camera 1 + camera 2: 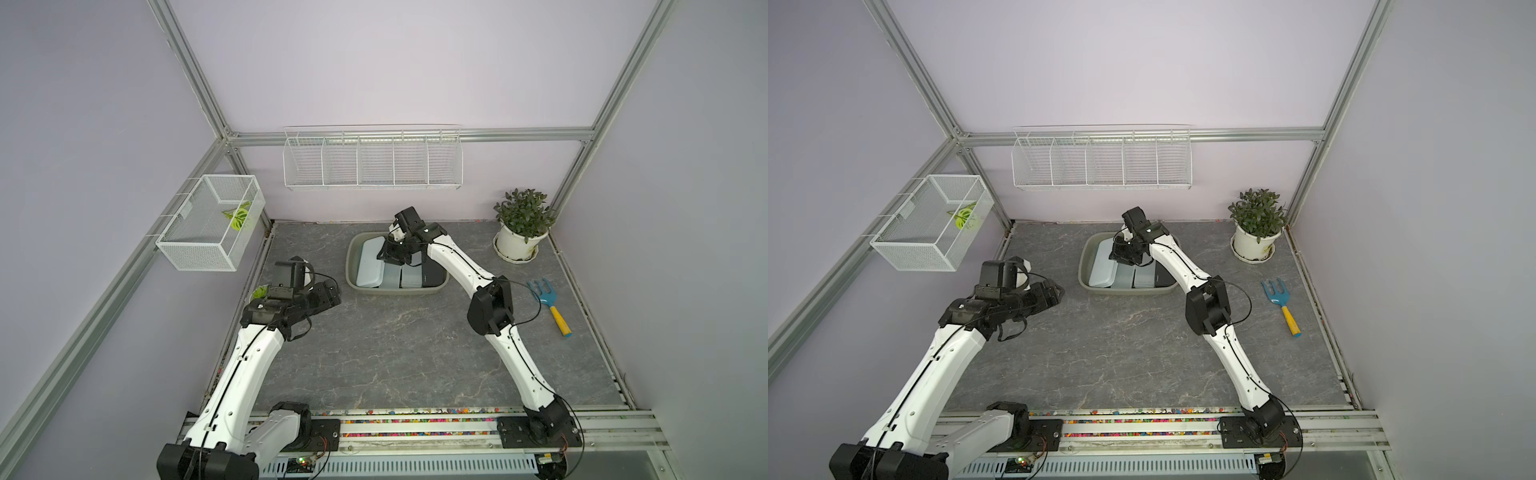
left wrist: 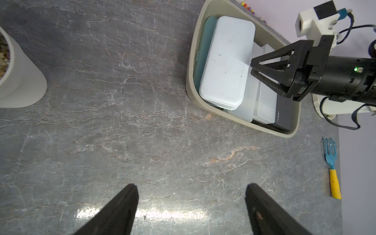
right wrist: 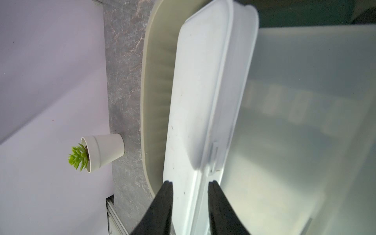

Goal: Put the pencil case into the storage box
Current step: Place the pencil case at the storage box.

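Straddling: right gripper (image 3: pixel 190 182) astride smooth white rounded-rectangle pencil case (image 3: pixel 193 91) edge; can't tell if pinched
Box: storage box (image 2: pixel 189 81), olive-grey plastic, rounded corners
Left gripper (image 2: pixel 191 185): spread wide

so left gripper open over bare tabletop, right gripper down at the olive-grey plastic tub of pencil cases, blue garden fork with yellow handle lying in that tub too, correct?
No: the blue garden fork with yellow handle lies on the grey marbled tabletop, outside the olive-grey plastic tub and apart from it. Both top views show it. The rest holds.
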{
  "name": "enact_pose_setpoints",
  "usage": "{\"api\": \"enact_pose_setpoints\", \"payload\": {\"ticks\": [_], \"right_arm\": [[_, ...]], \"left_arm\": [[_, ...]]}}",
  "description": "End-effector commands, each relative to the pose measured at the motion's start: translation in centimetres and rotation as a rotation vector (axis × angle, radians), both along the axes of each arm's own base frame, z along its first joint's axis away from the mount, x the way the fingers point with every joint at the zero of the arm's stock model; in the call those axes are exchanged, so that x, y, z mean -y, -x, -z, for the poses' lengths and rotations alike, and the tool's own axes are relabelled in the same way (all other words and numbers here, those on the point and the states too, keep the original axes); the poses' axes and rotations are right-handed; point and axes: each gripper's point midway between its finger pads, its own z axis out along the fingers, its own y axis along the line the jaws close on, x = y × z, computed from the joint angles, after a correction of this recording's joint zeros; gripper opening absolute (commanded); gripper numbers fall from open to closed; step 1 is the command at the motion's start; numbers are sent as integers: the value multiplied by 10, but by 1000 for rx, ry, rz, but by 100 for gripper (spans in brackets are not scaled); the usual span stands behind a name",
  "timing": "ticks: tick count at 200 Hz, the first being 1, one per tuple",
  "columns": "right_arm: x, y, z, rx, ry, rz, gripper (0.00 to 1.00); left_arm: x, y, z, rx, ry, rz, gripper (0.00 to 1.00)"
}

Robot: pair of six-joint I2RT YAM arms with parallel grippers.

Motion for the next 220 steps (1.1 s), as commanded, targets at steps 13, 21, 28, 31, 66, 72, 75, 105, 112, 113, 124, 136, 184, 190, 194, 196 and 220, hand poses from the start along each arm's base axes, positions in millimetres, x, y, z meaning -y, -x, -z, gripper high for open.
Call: {"api": "enact_pose_setpoints", "payload": {"ticks": [13, 21, 28, 31, 66, 72, 75, 105, 112, 113, 124, 136, 184, 190, 194, 196, 220], "right_arm": [[-8, 8, 22, -65, -1, -5, 33], [-11, 10, 26, -75, -4, -9, 32], [-14, 11, 27, -77, -9, -12, 32], [-15, 11, 29, -80, -9, -12, 32], [-28, 14, 38, -90, -29, -15, 31], [-29, 14, 39, -93, -30, -15, 31], [-29, 14, 40, -94, -32, -15, 31], [-33, 9, 32, -64, -51, -13, 32], [-33, 7, 26, -45, -52, -15, 32], [-33, 7, 25, -40, -52, -15, 32], [-31, 4, 11, 7, -48, -21, 33], [-28, 1, -7, 64, -39, -31, 36], [1, 6, -100, 365, 41, -71, 41], [7, 9, -109, 395, 57, -69, 41], [12, 10, -115, 415, 69, -67, 41], [14, 11, -118, 423, 73, -68, 42], [44, 28, -143, 504, 163, -69, 43]], "left_arm": [[-3, -3, -5, 14, -15, 3, 87], [-3, -3, -5, 14, -14, 3, 87], [-4, -3, -4, 12, -16, 4, 87], [-4, -3, -4, 13, -17, 4, 87], [-5, -3, -2, 8, -19, 8, 87], [-5, -3, -2, 8, -19, 7, 87], [-5, -3, -2, 8, -19, 7, 87], [-7, -2, -1, 8, -21, 5, 87], [-7, -2, -2, 11, -21, 6, 87], [-6, -2, -1, 10, -21, 7, 87], [-7, -2, -1, 10, -23, 7, 87], [-7, -3, -3, 17, -25, 8, 87], [-10, -20, -17, 102, -43, -2, 87], [-10, -24, -19, 118, -47, -5, 87], [-10, -26, -21, 130, -49, -7, 87], [-11, -27, -21, 134, -52, -8, 87], [-15, -43, -28, 195, -81, -27, 88]]}}
